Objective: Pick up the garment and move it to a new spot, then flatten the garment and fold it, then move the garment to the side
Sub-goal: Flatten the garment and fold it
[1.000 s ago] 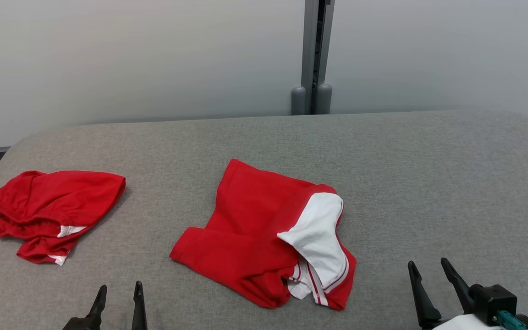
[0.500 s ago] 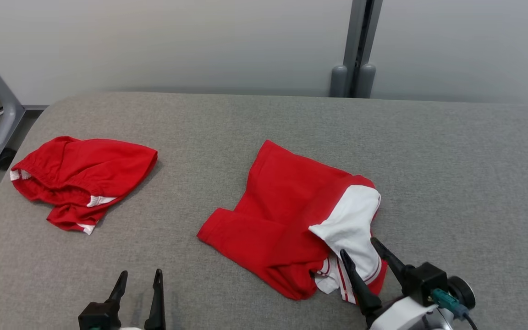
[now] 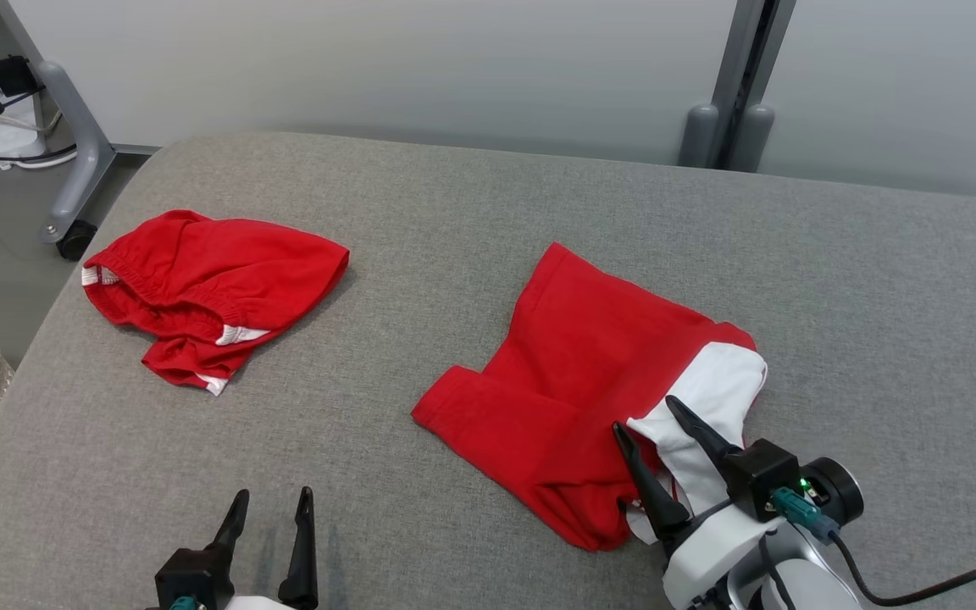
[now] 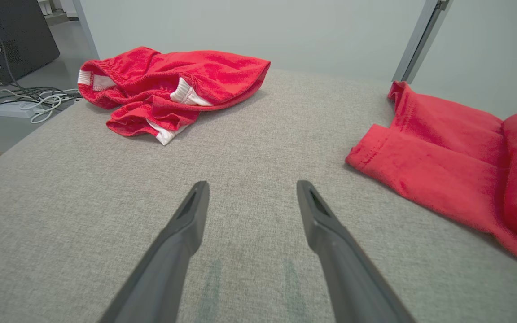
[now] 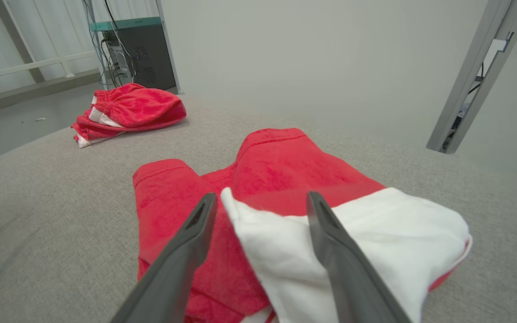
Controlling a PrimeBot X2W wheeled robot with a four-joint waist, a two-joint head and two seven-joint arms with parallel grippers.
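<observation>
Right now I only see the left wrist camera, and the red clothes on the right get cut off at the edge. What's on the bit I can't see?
Observer: That red garment has a white panel folded over its right side.
Operator: Where's the other claw?
Observer: The right gripper is over the garment's near right part, pointing at the white panel.
Operator: Is it grabbing it?
Observer: Not yet. Its fingers stand apart, and in the right wrist view the panel's corner shows between them.
</observation>
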